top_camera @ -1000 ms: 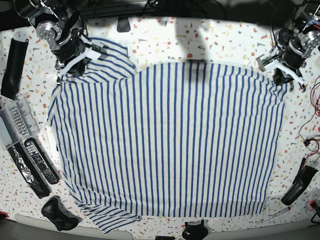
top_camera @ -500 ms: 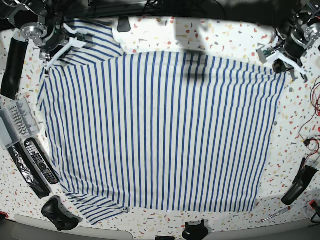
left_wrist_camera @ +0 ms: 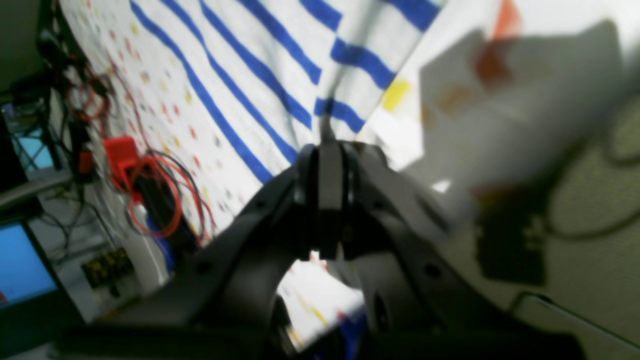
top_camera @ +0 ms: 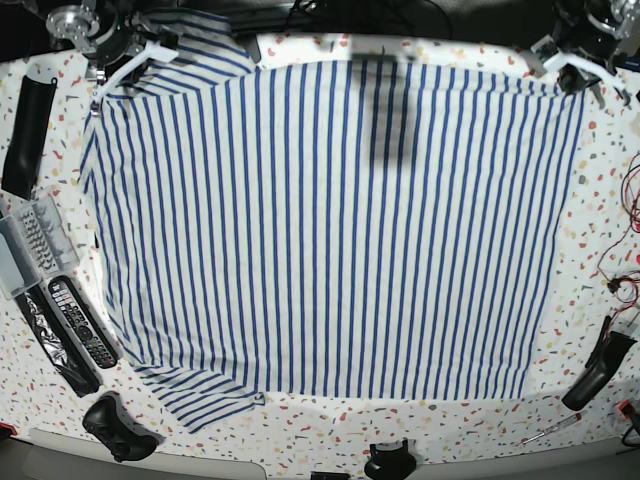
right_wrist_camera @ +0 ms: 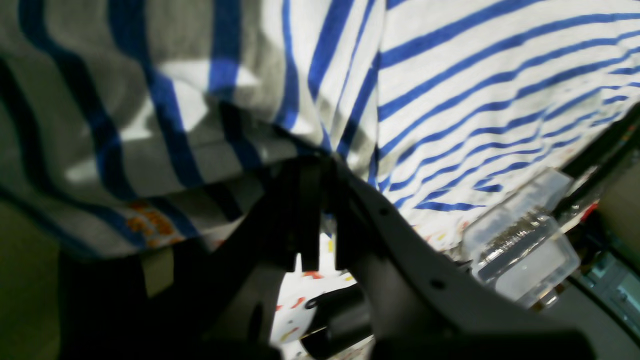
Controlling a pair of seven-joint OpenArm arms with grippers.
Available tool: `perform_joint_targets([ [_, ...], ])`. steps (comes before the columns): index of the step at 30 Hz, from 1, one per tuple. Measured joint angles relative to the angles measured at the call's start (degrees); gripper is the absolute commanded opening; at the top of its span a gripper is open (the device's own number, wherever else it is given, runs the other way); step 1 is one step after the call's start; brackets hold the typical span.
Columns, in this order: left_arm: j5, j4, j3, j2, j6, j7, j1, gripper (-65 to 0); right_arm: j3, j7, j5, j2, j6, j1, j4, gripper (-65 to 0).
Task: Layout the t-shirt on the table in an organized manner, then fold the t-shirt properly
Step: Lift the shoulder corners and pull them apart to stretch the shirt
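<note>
While both arms are reaching to the far edge of the table, the t-shirt's far edge is held up off the table, the rest spreading from them toward the near edge. The left gripper and right gripper are each pinching a far corner.

base view bright and evenly lit, bowed at its edges; a dark rectangular shadow falls on the shirt near its far hem; both wrist views soft and blurred; the right gripper is a dim silhouette, cloth above it shaded grey.
</note>
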Motion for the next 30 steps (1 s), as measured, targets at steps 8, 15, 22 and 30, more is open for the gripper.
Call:
perform_joint_targets([
  [8, 6.9, 0.1, 0.1, 0.1, 8.2, 1.0, 6.7, -65.0, 0.2, -0.2, -3.1, -2.3, -1.2, -3.7, 0.0, -65.0],
  [15, 8.0, 0.1, 0.1, 0.3, 17.1, 4.2, 1.4, -65.0, 6.9, 2.9, 2.9, -2.6, -7.8, -3.2, 0.0, -65.0],
  [22, 1.8, 0.1, 0.2, 4.0, 16.9, 5.3, -7.9, -65.0, 11.7, 3.5, 12.0, -4.4, -8.0, 4.3, 0.0, -65.0],
  [30, -0.9, 0.0, 0.2, 6.3, 16.7, 5.5, -15.6, -65.0, 11.6, 3.7, 15.2, -7.4, -7.8, 13.7, -4.6, -65.0],
])
